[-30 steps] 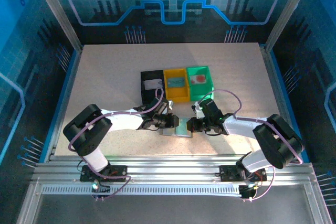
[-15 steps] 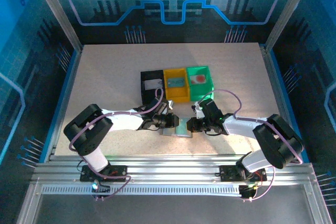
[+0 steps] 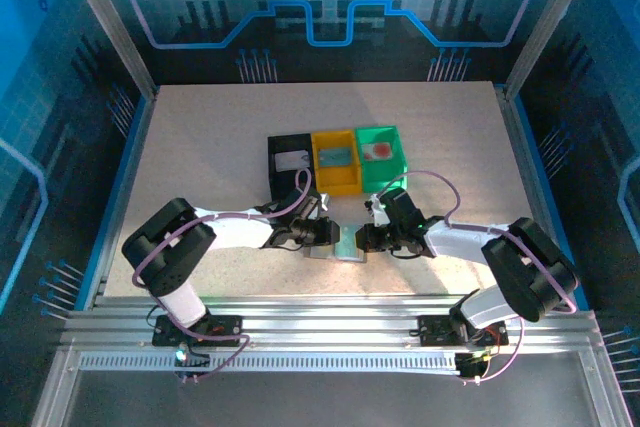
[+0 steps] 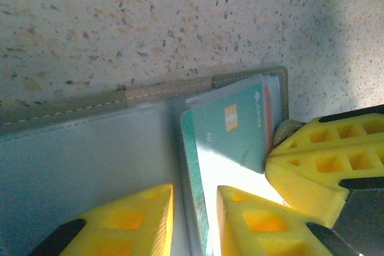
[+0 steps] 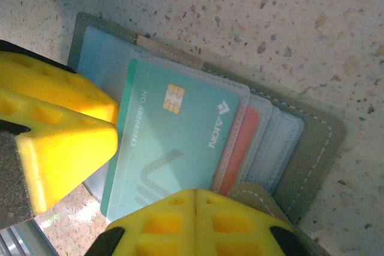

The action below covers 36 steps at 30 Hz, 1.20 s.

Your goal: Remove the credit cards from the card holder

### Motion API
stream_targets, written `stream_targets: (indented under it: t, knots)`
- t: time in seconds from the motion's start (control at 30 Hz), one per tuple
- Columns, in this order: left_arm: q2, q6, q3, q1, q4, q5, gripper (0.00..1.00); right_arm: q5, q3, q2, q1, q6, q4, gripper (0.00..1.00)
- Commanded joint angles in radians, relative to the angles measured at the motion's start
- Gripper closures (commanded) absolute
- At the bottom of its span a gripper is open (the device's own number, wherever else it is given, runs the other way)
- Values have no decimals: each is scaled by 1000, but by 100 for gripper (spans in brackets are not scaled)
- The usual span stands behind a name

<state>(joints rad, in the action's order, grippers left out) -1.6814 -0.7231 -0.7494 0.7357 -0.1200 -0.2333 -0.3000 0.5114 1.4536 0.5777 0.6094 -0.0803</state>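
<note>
The speckled table [image 3: 200, 147] carries everything. On it the left arm [image 3: 230, 230] and the right arm [image 3: 470, 242] reach toward each other, near the front edge. Behind them three bins stand in a row, touching: a black bin [image 3: 290, 162], a yellow bin [image 3: 335, 160] and a green bin [image 3: 381, 155], each with a card inside.

The card holder [image 3: 338, 247] lies open and flat between the two grippers, in front of the bins. A teal credit card [image 5: 174, 142] with a gold chip sticks partly out of its pocket, and a red-orange card [image 5: 237, 148] is tucked behind it.

The left gripper [image 4: 195, 208] has its jaws a little apart with the edge of the teal card between them; whether it really clamps the card I cannot tell. The right gripper [image 5: 195, 199] is clenched, its fingers pressed together, lying over the card holder's edge just beside the small tab [image 5: 258, 196]
</note>
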Motion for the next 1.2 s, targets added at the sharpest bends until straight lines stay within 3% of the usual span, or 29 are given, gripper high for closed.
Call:
stream_targets:
  t: [0.0, 0.7, 1.17]
  knots:
    - [-19, 3, 11, 0, -27, -15, 75, -12, 16, 8, 15, -14, 9, 100]
    - [-23, -25, 27, 10, -81, -7, 82, -13, 16, 14, 15, -14, 8, 100]
    - [9, -57, 68, 10, -136, 0, 81, -13, 19, 27, 17, -14, 5, 100]
